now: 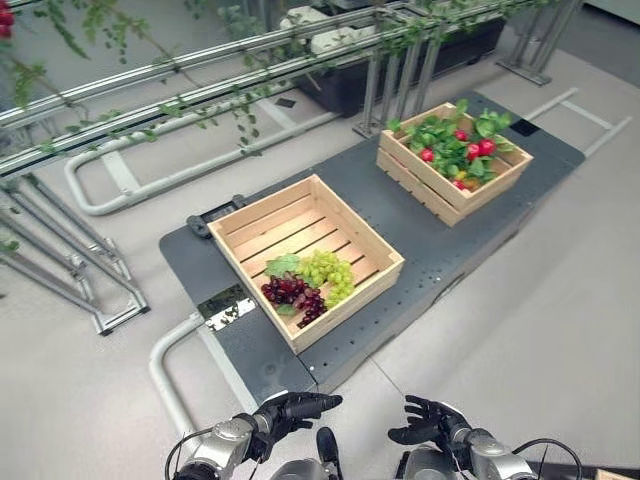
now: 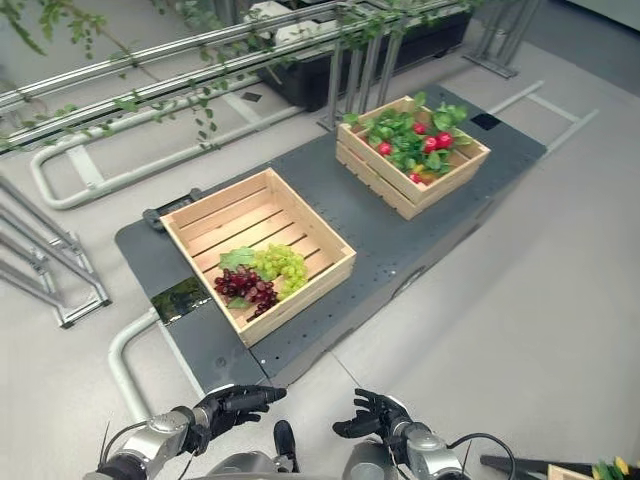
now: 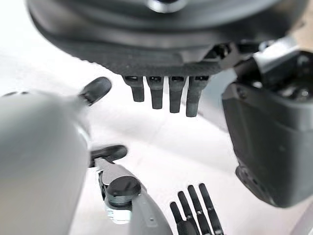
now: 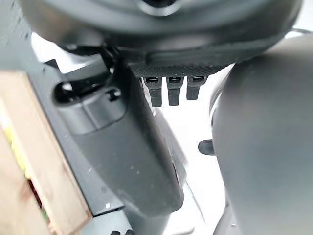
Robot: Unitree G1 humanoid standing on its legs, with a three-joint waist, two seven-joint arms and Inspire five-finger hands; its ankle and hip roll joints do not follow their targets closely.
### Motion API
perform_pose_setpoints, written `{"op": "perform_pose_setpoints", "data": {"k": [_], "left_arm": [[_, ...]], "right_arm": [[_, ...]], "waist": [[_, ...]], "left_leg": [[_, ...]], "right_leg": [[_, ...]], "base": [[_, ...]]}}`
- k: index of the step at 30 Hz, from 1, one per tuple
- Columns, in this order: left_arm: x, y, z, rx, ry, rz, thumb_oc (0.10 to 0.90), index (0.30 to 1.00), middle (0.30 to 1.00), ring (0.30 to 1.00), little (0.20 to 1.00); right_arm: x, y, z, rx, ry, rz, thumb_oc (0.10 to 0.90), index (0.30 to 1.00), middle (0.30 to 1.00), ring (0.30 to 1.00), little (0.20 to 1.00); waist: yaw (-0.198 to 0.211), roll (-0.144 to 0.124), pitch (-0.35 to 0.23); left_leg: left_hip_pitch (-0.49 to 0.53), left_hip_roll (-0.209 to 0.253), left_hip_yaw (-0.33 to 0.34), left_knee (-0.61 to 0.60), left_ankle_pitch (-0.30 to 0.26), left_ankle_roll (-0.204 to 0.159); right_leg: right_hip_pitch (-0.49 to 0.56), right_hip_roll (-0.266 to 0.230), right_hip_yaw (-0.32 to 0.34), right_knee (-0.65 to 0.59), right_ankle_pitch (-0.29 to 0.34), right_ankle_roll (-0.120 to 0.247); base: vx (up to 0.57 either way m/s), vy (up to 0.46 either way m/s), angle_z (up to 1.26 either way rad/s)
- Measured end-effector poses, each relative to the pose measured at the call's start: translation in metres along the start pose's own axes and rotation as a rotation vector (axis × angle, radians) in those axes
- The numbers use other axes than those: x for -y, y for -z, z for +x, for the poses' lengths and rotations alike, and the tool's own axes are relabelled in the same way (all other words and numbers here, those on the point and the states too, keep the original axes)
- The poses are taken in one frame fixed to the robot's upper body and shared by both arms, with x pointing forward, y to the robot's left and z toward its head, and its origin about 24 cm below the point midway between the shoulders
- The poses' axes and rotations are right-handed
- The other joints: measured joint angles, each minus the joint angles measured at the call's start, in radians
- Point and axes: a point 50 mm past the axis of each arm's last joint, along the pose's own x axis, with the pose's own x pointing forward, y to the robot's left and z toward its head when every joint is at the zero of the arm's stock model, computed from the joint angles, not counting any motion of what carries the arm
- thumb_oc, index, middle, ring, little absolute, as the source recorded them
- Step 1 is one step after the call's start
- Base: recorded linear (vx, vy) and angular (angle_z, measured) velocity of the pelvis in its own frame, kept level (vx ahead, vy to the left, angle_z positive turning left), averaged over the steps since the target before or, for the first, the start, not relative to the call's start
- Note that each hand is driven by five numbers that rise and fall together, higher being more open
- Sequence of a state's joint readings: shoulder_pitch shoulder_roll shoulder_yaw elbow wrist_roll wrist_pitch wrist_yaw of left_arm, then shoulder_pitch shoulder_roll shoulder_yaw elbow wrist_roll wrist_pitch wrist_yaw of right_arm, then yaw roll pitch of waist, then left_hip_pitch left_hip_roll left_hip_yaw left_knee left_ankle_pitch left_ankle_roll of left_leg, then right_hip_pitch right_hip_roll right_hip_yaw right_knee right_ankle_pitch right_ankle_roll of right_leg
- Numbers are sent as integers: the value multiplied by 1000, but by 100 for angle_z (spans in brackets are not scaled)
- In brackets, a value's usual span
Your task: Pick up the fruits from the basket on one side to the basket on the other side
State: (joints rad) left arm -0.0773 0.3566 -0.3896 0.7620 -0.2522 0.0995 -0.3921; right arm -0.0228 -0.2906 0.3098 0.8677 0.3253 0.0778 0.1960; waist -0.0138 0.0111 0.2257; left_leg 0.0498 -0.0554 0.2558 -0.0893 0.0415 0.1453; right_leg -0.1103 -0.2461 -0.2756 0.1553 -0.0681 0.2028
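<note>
Your left hand (image 1: 290, 408) hangs low with fingers loosely straight, holding nothing; the near crate (image 1: 372, 286) holds 2 grape bunches (image 1: 310, 282). Farther right, the leafy crate (image 1: 420, 186) carries red fruit (image 1: 478, 149), and your right hand (image 1: 430, 420) is relaxed, empty. Grapes may shed if pinched by leaves. Both crates sit on a grey platform (image 1: 400, 215) on pale floor (image 1: 540, 330), with vine rails (image 1: 180, 95) behind.

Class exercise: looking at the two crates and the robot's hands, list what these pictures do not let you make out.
- Far crate: leaves hide how many red fruits it holds.
- Near crate: what lies under the green grapes and purple grapes.
- Left robot hand and right robot hand: low at the head views' edge, palms unseen.
</note>
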Motion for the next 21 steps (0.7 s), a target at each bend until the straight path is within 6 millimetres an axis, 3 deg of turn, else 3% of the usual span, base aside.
{"op": "perform_pose_setpoints", "data": {"k": [1,3,5,7,8,9,11,13,16,19,21], "left_arm": [[0,0,0,0,0,1,800,900,900,900,900],[0,0,0,-2,18,5,800,900,900,900,900],[1,1,-1,-4,40,9,800,900,900,900,900],[-2,0,-7,4,49,45,800,900,900,900,900],[-5,1,-16,18,48,81,800,900,900,900,900],[-2,-2,-17,38,58,90,800,900,900,900,900],[5,-13,-19,91,97,118,800,900,900,900,900],[18,-49,-19,218,194,217,800,900,900,900,900],[31,-95,-25,371,273,361,800,900,900,900,900],[31,-140,-52,539,262,534,800,900,900,900,900],[27,-157,-72,618,230,607,800,900,900,900,900]], "right_arm": [[0,0,0,-1,1,0,800,900,900,900,900],[-1,1,2,-5,3,9,800,900,900,900,900],[-3,0,4,-6,-1,13,800,900,900,900,900],[-13,8,6,-29,-21,36,800,900,900,900,900],[-25,13,7,-44,-53,43,800,900,900,900,900],[-27,14,6,-45,-58,42,800,900,900,900,900],[-26,12,4,-38,-56,40,800,900,900,900,900],[-16,15,0,-36,-17,68,800,900,900,900,900],[3,18,-4,-58,50,67,800,900,900,900,900],[18,29,-9,-86,99,92,800,900,900,900,900],[17,40,-13,-104,109,123,800,900,900,900,900]], "waist": [[0,-2,0],[-11,-12,-1],[-13,-30,-9],[-12,-74,-15],[-10,-121,-30],[-5,-111,-28],[-8,-91,-26],[-32,-82,-24],[-30,-67,-17],[-31,-51,-10],[-30,-42,-12]], "left_leg": [[1,-3,-10,-1,-2,-3],[8,-6,-61,0,-10,-14],[19,0,-95,0,-12,-39],[40,11,-144,4,-20,-82],[42,13,-140,17,-41,-119],[38,50,-130,34,-54,-144],[25,114,-97,54,-62,-175],[-8,161,-21,74,-58,-181],[-2,178,5,44,-27,-213],[17,164,-7,-7,-3,-207],[17,161,-9,-7,-3,-207]], "right_leg": [[-1,-7,8,-47,21,1],[16,-24,72,-210,122,-1],[27,-37,91,-231,175,-7],[52,-30,113,-221,198,-34],[76,-18,115,-231,197,-20],[98,8,109,-243,196,-17],[114,62,81,-244,176,-48],[130,90,38,-244,150,-76],[131,103,19,-244,141,-80],[132,98,20,-245,135,-72],[133,96,20,-245,134,-68]], "base": [[196,-361,49],[197,-351,62],[178,-383,65],[184,-398,67],[214,-399,52],[167,-320,39],[84,-193,38],[50,-21,78],[37,99,40],[103,97,6],[93,78,3]]}}
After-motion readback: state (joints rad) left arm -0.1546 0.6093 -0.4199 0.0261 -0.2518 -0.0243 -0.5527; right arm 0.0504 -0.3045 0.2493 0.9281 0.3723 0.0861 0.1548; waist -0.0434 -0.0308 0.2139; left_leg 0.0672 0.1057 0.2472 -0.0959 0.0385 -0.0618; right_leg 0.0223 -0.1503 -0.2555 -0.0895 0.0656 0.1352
